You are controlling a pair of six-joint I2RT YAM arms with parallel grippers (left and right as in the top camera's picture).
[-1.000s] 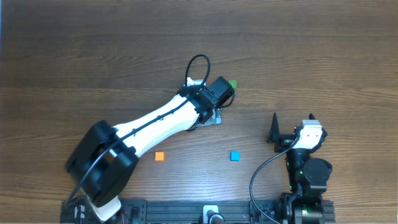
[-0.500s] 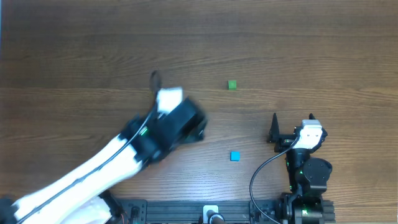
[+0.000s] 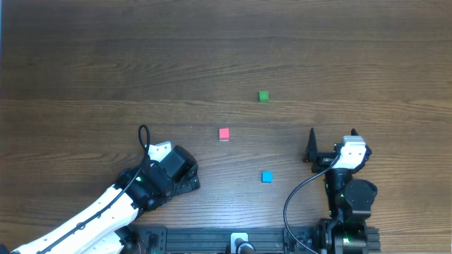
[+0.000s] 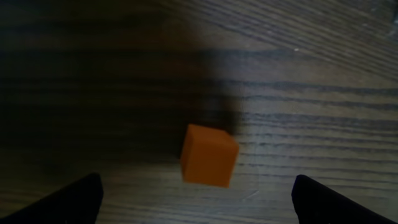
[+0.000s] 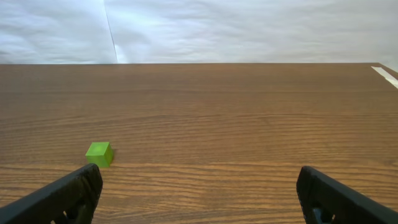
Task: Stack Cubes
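Note:
Four small cubes lie apart on the wooden table [image 3: 85,63]: green [image 3: 263,96] at the back, pink [image 3: 224,134] in the middle, blue [image 3: 266,177] toward the front, and orange [image 4: 209,155]. My left gripper [image 3: 185,182] hovers low at the front left. In its wrist view it stands open [image 4: 198,205] just above the orange cube, which sits between the fingers' line, untouched. My right gripper [image 3: 332,143] rests open at the right, holding nothing. Its wrist view [image 5: 199,205] looks across the table at the green cube [image 5: 99,154].
Bare wood surrounds the cubes on all sides. A white backdrop [image 5: 249,31] rises beyond the table's far edge. The arm bases and a black rail [image 3: 240,240] run along the front edge.
My left arm has swung back from beside the green cube to the front left, over the orange cube. The pink cube now shows where the arm was. The right arm is unmoved.

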